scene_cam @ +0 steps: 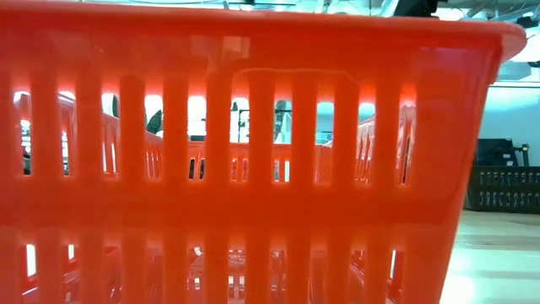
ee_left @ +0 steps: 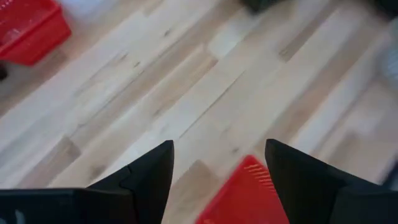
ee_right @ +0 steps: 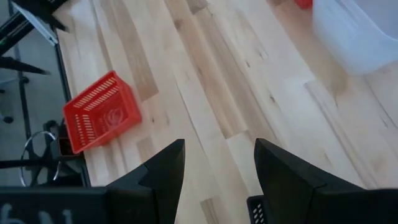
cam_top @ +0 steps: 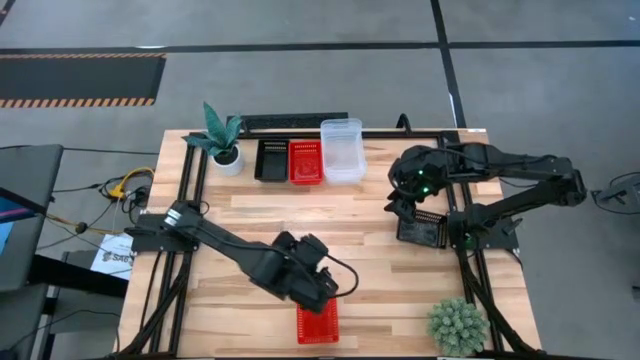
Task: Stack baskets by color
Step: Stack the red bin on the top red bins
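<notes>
A red mesh basket (cam_top: 317, 322) stands on the table at the near edge and fills the low view (scene_cam: 253, 169). My left gripper (cam_top: 325, 292) hangs open high above its far end; the basket's corner (ee_left: 245, 193) shows between the two fingers, apart from them. A black mesh basket (cam_top: 420, 230) lies at the right. My right gripper (cam_top: 405, 205) is open above it, and the basket's edge (ee_right: 258, 211) shows low between the fingers. Along the far edge stand a black basket (cam_top: 270, 160), a red basket (cam_top: 305, 162) and a clear basket (cam_top: 342, 150).
A potted plant (cam_top: 222, 140) stands at the far left and a round green plant (cam_top: 457, 325) at the near right corner. Black frame rails (cam_top: 190, 200) run along the table's sides. Bare wood (cam_top: 330, 215) lies between the two arms.
</notes>
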